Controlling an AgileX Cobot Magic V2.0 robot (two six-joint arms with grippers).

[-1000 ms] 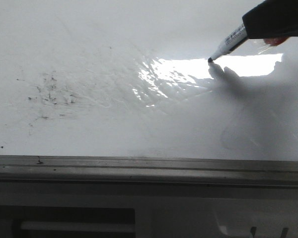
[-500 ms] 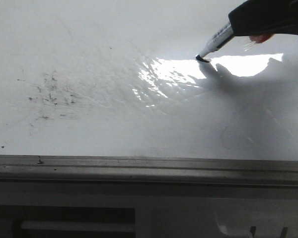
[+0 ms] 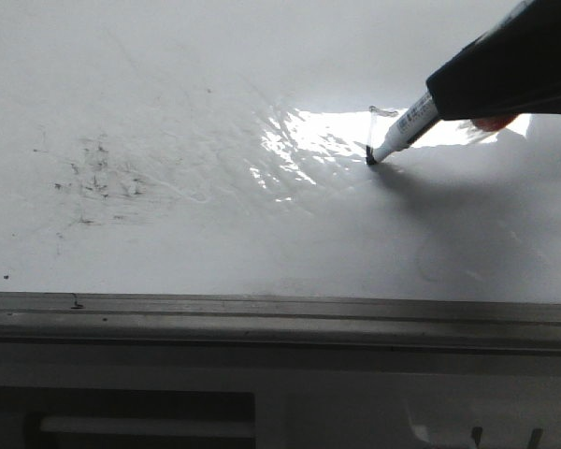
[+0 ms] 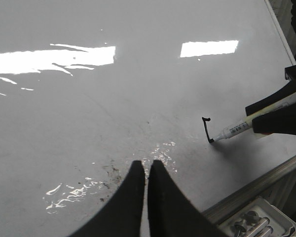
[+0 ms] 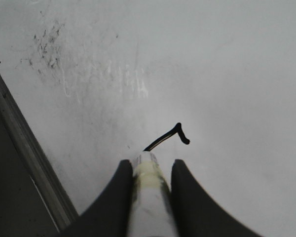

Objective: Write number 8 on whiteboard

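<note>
Your right pincer (image 5: 148, 170) is pinching the marker (image 5: 149, 197) between its two fingers, and the tip is down on the whiteboard (image 3: 215, 234). From the front camera, that tip sits at about three o'clock of the board's visible area, on the edge of the bright glare patch.

Judging by the ink, you are in the opening stroke of the number 8 (image 4: 206, 129): only a short hooked line shows, a small tick at its far end and a straight run down to the tip. No loop is closed yet, so most of the figure is left to draw.

The next move, as I read it, calls for curving the line round into the first loop while holding the tip in steady contact; the glossy surface could let the stroke skip or go faint if pressure eases.

Your left pincer (image 4: 147, 170) hangs over the board with its fingers pressed together, pinching nothing, well apart from the marker.

At about five o'clock in the left wrist camera, beyond the board's metal rail (image 4: 251, 190), a pale tray (image 4: 281, 219) holds what look like several markers or caps; they are too small to tell.
</note>
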